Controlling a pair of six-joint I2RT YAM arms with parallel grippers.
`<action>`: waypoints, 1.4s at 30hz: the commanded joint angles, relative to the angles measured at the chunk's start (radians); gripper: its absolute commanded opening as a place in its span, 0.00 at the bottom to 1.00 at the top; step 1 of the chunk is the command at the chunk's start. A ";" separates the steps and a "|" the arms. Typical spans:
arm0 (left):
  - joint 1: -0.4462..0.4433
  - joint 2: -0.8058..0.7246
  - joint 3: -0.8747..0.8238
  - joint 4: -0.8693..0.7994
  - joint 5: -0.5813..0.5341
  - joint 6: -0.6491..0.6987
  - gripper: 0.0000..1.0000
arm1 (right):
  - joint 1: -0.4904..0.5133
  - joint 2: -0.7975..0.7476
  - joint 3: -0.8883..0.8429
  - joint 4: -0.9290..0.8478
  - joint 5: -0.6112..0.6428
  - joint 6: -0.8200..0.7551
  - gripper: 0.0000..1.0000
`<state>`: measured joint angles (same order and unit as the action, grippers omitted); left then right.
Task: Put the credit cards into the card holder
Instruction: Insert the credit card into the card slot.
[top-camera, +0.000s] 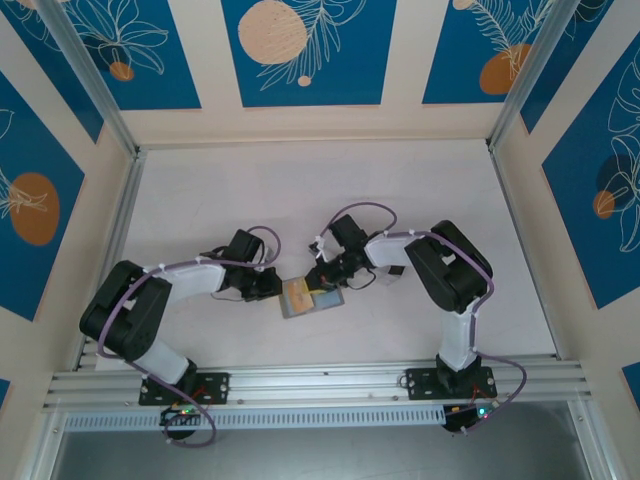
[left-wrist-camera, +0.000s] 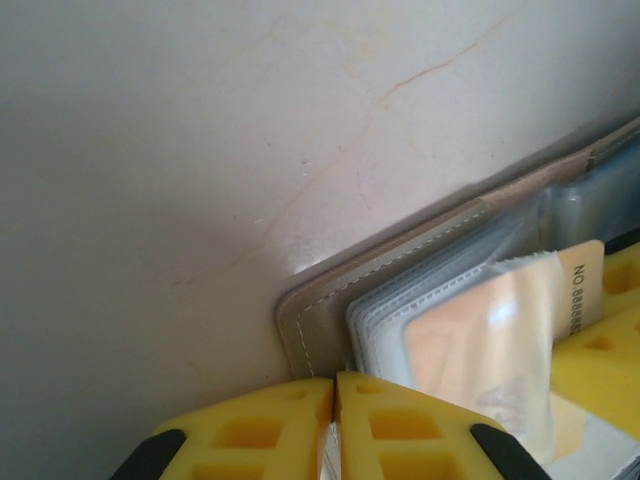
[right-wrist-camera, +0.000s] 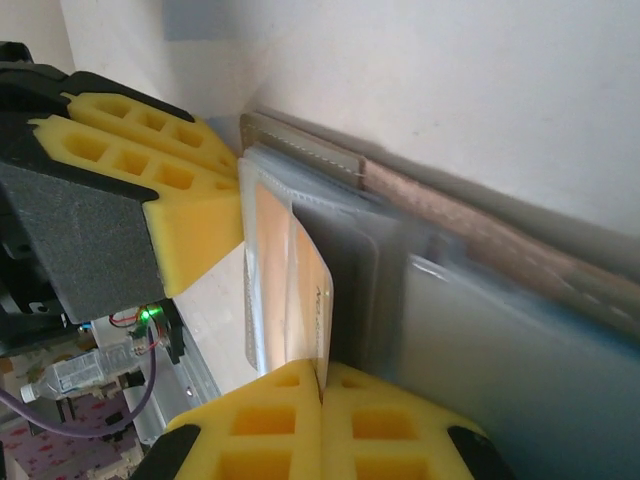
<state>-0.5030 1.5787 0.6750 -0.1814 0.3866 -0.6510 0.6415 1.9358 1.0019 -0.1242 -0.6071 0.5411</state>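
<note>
The orange-tan thin plastic credit card (right-wrist-camera: 300, 290) sat partway inside the flat grey fold-open card holder (left-wrist-camera: 312, 322) (lying open). The right gripper (right-wrist-camera: 322, 385) pinched it tight. The left gripper (left-wrist-camera: 335, 385) pinched the holder's page. Next, probably, push deeper.

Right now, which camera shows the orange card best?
The left wrist view: the orange card lies broad face toward it, partly inside a clear sleeve of the card holder, printed number visible. The right wrist view shows it slanted, pinched by the right gripper. The top view gives a tiny orange speck.
</note>
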 joint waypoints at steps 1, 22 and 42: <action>-0.016 0.107 -0.041 0.048 -0.095 0.010 0.12 | 0.030 0.035 -0.010 -0.020 0.027 0.037 0.00; -0.031 0.123 -0.064 0.092 -0.091 -0.015 0.12 | 0.088 -0.196 -0.239 0.235 0.267 0.259 0.33; -0.031 0.099 -0.064 0.076 -0.091 -0.002 0.11 | 0.099 -0.199 0.072 -0.417 0.743 -0.136 0.47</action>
<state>-0.5087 1.5997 0.6609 -0.0891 0.4183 -0.6556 0.7212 1.6993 1.0531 -0.4664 0.0528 0.4648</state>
